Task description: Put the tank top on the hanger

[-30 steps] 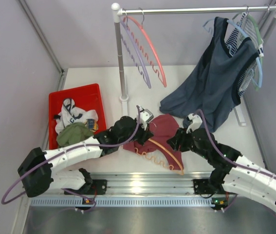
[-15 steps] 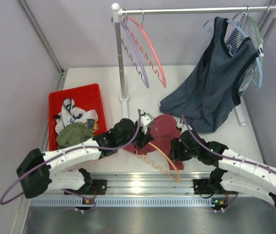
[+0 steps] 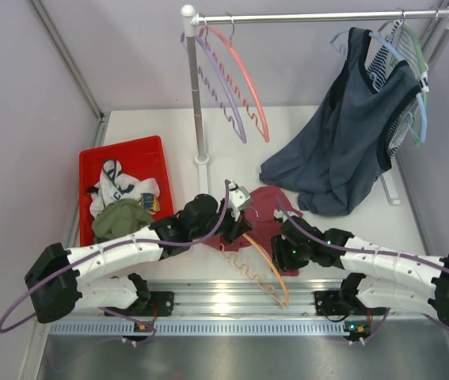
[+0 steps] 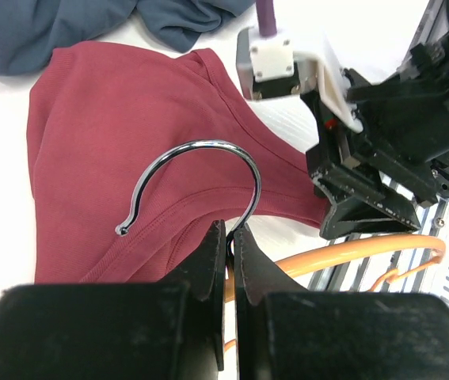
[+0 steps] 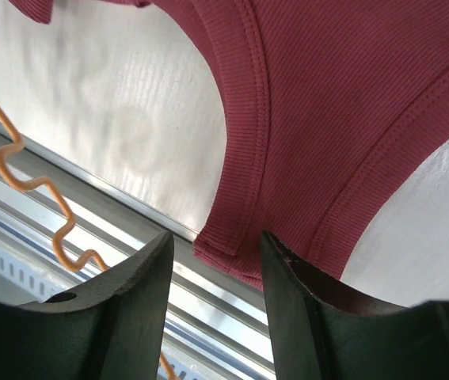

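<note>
The maroon tank top (image 3: 265,212) lies crumpled on the white table between my two grippers; it also shows in the left wrist view (image 4: 121,134) and the right wrist view (image 5: 343,103). The orange hanger (image 3: 265,265) lies across its near edge, its wavy bar toward the front rail. My left gripper (image 3: 236,226) is shut on the hanger's metal hook (image 4: 208,158) at its neck. My right gripper (image 3: 286,252) is open, its fingers (image 5: 129,301) straddling a shoulder strap end (image 5: 232,249) that lies at the table's front edge.
A red bin (image 3: 125,186) with clothes stands at the left. A rail (image 3: 319,16) at the back holds a pink-red hanger (image 3: 244,79), a lilac hanger (image 3: 220,91) and a dark blue-grey top (image 3: 351,134). The metal front rail (image 3: 232,297) runs just below the hanger.
My right gripper has moved down and nearer, from beside the tank top's right edge to its near strap. The hanger has shifted slightly toward the front.
</note>
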Controlling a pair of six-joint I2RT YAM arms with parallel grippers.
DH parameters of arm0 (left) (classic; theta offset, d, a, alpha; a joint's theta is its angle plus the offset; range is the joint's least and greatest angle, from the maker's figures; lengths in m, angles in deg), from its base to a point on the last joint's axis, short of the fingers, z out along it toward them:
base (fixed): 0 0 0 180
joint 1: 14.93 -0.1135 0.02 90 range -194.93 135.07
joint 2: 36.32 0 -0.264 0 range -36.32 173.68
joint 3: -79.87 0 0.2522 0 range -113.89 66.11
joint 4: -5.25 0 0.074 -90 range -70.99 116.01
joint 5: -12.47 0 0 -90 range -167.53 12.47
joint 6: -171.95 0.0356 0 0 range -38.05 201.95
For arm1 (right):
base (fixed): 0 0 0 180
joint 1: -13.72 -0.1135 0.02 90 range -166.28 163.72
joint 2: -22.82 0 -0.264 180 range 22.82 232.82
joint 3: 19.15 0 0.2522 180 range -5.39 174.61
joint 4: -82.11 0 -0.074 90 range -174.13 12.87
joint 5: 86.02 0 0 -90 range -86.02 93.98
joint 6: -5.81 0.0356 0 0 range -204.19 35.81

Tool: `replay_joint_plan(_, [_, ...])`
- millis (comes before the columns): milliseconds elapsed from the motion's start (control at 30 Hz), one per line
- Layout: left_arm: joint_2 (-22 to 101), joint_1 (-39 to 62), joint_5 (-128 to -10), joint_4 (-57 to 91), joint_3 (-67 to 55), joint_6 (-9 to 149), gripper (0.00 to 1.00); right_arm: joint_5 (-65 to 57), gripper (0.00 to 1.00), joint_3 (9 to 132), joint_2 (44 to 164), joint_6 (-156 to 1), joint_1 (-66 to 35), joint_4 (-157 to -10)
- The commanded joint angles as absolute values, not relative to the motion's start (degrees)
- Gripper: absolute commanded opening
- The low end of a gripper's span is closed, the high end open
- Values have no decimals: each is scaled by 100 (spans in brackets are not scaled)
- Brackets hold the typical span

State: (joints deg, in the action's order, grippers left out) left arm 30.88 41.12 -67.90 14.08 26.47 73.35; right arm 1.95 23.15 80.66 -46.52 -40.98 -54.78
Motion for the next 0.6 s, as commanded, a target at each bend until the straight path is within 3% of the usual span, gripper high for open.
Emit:
replay_joint_plan(0, [2864, 4132, -6812, 926, 2612, 7360, 0, 265, 48, 2555, 8275, -4675, -4323, -5495])
replay_joint_plan(233, [2872, 4141, -6918, 943, 2603, 7377, 0, 696, 45, 2670, 8662, -4578, -4455, -5266])
replay_joint_plan(367, [2820, 4150, -7084, 926, 2620, 7386, 0, 907, 16, 2626, 8470, -4411, -4446, -5187])
replay_joint_plan(467, [2776, 4149, -7207, 891, 2638, 7386, 0, 1144, 5, 2626, 8172, -4288, -4455, -4995])
replay_joint_plan(567, [2749, 4150, -7357, 821, 2647, 7395, 0, 1346, 0, 2626, 7899, -4165, -4455, -4819])
